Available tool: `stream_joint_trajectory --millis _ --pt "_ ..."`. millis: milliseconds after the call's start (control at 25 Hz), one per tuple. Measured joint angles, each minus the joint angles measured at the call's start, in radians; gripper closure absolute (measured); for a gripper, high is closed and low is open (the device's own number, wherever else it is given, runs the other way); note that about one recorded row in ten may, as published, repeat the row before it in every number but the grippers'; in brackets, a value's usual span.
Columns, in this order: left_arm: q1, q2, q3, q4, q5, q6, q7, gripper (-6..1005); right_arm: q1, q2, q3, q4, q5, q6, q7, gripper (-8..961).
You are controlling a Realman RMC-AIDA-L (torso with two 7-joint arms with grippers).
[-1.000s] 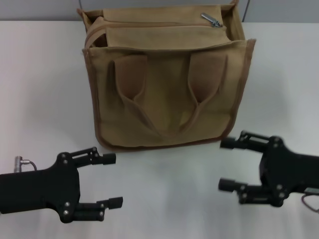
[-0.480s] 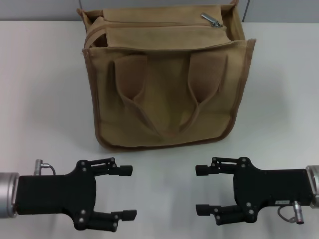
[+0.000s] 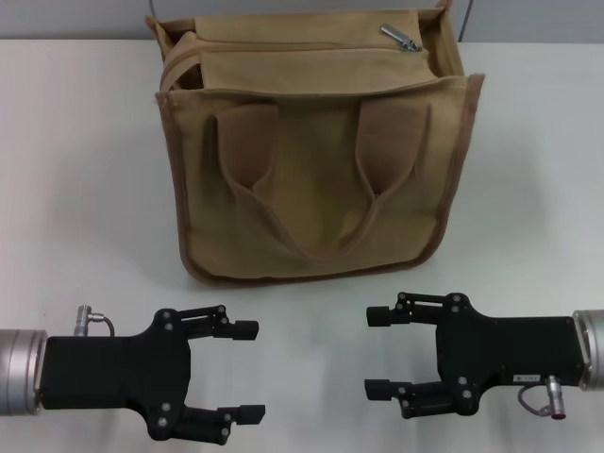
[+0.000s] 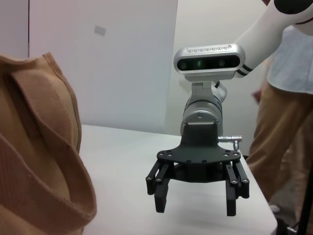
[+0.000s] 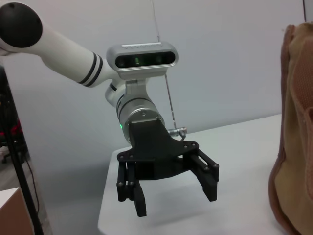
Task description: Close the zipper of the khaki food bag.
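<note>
The khaki food bag [image 3: 316, 198] stands upright on the white table, its two looped handles hanging down its near face. The zipper [image 3: 283, 45] runs along the top panel, with its silver pull tab [image 3: 401, 38] at the right end. My left gripper [image 3: 248, 371] is open at the front left, fingers pointing right, well short of the bag. My right gripper [image 3: 377, 351] is open at the front right, fingers pointing left, facing the left one. The left wrist view shows the bag's edge [image 4: 44, 161] and the right gripper [image 4: 195, 191]. The right wrist view shows the left gripper [image 5: 171, 188].
The white table [image 3: 85, 189] stretches to both sides of the bag. A grey wall edge runs behind the bag. A person in khaki trousers [image 4: 283, 122] stands beyond the table in the left wrist view.
Both arms have swung inward and lower at the table's front. The grippers now face each other with a narrower gap. The bag has not moved.
</note>
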Motion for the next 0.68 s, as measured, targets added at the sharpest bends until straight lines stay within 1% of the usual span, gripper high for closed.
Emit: stream_joint_trajectory --millis 160,680 --pt "0.002 -0.001 -0.001 -0.012 -0.002 -0.009 0.026 167 0.007 0.001 0.001 0.011 0.011 0.011 -0.011 170" --pt "-0.002 0.0 -0.007 -0.015 -0.004 -0.009 0.027 167 0.015 0.0 0.002 0.02 0.052 0.018 -0.04 170"
